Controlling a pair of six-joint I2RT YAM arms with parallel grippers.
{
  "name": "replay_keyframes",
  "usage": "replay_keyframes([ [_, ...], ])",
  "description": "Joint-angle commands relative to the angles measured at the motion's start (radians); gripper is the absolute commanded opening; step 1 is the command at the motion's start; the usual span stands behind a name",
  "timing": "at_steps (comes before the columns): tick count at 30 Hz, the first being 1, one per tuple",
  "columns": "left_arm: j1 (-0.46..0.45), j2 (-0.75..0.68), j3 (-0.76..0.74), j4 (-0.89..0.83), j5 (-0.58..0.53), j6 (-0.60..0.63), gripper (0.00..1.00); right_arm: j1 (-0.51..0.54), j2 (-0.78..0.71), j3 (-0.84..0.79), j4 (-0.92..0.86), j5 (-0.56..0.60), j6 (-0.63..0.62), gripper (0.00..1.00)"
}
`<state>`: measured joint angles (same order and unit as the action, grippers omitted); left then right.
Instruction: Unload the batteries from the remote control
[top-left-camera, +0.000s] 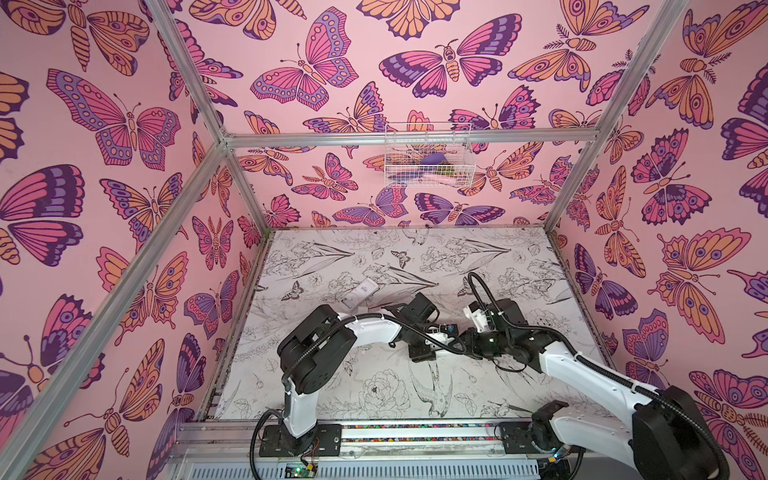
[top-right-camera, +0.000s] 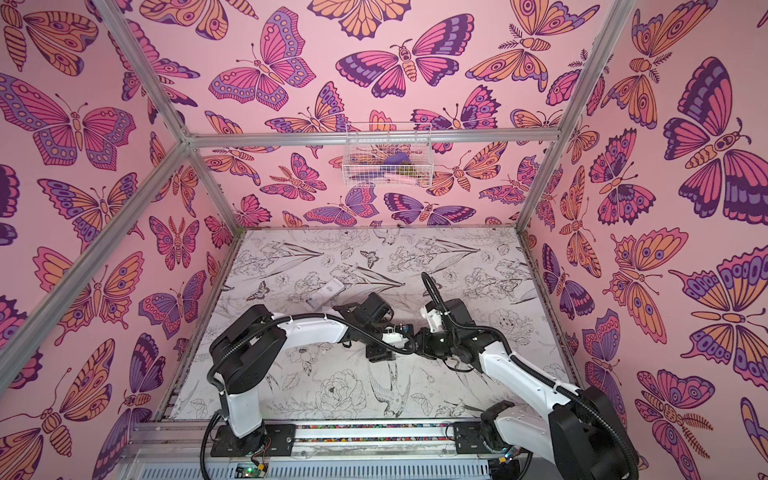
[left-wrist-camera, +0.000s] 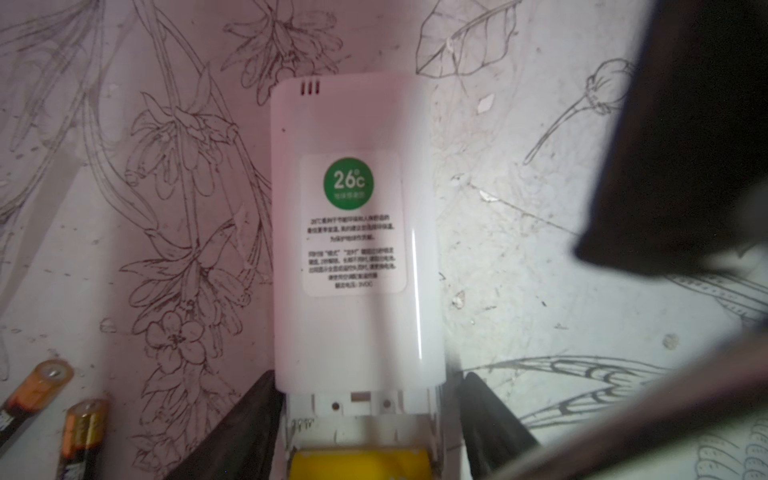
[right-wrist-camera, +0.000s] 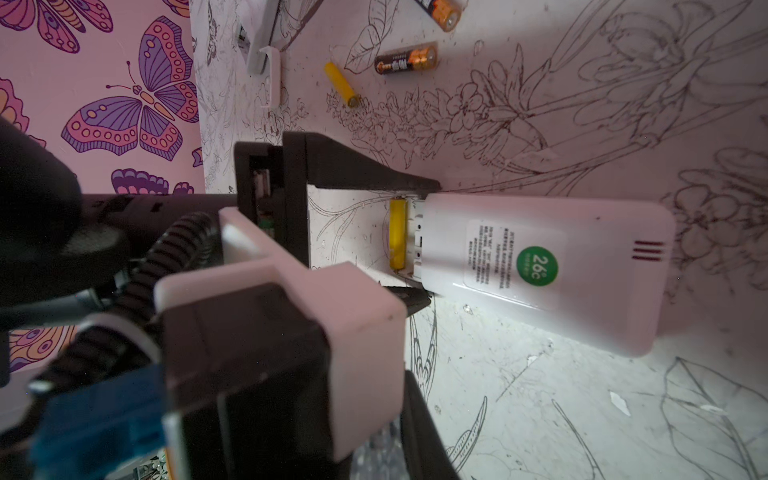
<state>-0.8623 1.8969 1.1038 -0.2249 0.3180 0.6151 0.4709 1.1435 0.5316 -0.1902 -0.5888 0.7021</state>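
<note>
The left end effector (left-wrist-camera: 369, 376) is placed astride the remote (left-wrist-camera: 353, 249); whether it is pinched cannot be told. The right end effector (right-wrist-camera: 419, 415) is slightly open.

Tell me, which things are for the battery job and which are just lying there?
For the job: white remote, yellow battery inside it, loose yellow battery, two black-and-orange batteries.
Just lying about: wire basket on the wall, purple thing inside it.
</note>
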Motion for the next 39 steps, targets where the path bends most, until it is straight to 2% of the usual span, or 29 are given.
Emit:
replay_keyframes([
  [1, 0.003, -0.018, -0.042, -0.031, -0.012, 0.016, 0.73, -0.005, 0.048, 0.016, 0.037, -0.023, -0.032, 0.00],
  [10, 0.052, -0.053, -0.082, -0.028, 0.006, 0.012, 0.73, -0.005, 0.134, 0.052, 0.064, -0.030, -0.044, 0.00],
  [15, 0.058, -0.050, -0.098, -0.012, 0.050, 0.028, 0.64, -0.005, 0.158, 0.060, 0.064, -0.023, -0.056, 0.00],
  [22, 0.059, -0.042, -0.098, -0.010, 0.048, 0.050, 0.53, -0.005, 0.168, 0.083, 0.011, 0.002, -0.095, 0.00],
  [39, 0.059, -0.032, -0.092, -0.015, 0.056, 0.050, 0.51, -0.007, 0.237, 0.085, 0.032, 0.000, -0.129, 0.00],
])
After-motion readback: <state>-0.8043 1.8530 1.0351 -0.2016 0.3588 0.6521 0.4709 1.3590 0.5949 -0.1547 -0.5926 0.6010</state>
